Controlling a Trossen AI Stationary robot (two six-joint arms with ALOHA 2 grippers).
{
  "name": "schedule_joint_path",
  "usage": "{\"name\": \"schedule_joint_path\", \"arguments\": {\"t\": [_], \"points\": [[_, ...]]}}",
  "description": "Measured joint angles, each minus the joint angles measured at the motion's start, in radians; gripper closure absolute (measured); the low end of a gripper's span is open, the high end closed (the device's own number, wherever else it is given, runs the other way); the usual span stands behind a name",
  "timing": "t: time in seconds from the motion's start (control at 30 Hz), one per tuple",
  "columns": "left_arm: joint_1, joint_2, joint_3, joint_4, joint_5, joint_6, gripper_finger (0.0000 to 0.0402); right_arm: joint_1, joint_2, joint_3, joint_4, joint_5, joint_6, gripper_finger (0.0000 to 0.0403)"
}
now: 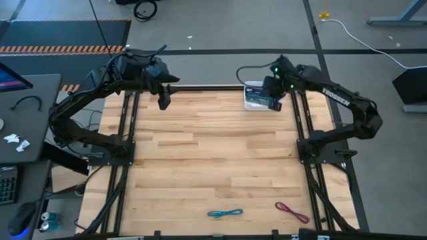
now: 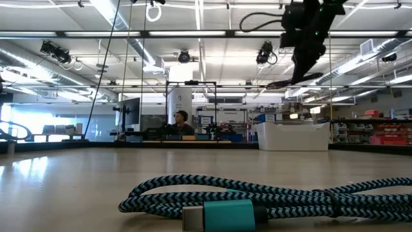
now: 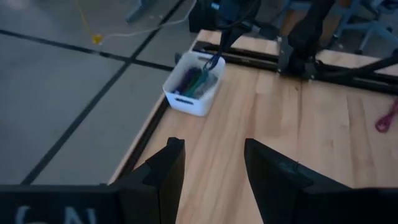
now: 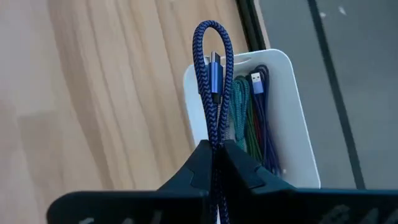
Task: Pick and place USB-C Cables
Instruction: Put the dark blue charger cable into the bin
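My right gripper (image 4: 216, 149) is shut on a blue braided cable (image 4: 211, 56) and hovers over the white bin (image 4: 292, 112) at the table's far edge (image 1: 257, 95). Green, teal and purple-blue cables (image 4: 249, 118) lie inside the bin. A teal cable (image 1: 224, 213) (image 2: 257, 196) and a maroon cable (image 1: 292, 212) (image 3: 385, 118) lie flat on the table near its near edge. My left gripper (image 3: 214, 155) is open and waits above the far left part of the table (image 1: 163, 100), touching nothing. My right gripper pinches the folded blue cable between its two fingers, both strands together (image 4: 216, 140). The folded loop (image 4: 211, 28) and a plug (image 4: 211, 74) stick out past the fingertips. The fingers come from above, and the cable is lifted clear over the bin's wall (image 3: 214, 61).
Black frame rails run along the table's left and right sides (image 1: 127, 153) (image 1: 303, 153) and its far edge. The wide wooden middle of the table (image 1: 213, 153) holds nothing. A desk with a keyboard stands beyond the left edge (image 1: 13, 133).
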Motion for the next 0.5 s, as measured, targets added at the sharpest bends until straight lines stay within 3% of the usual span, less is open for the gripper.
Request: {"name": "schedule_joint_path", "arguments": {"t": [0.17, 0.33, 0.5], "points": [[0.000, 0.000, 0.000, 0.024, -0.018, -0.003, 0.0230, -0.141, 0.085, 0.002, -0.013, -0.077, -0.193, 0.0383], [0.000, 0.000, 0.000, 0.026, -0.076, -0.027, 0.0230, -0.193, 0.202, 0.003, -0.009, -0.146, -0.321, 0.0383], [0.000, 0.000, 0.000, 0.050, -0.134, -0.058, 0.0230, -0.215, 0.330, 0.002, 0.012, -0.160, -0.311, 0.0383]]}}
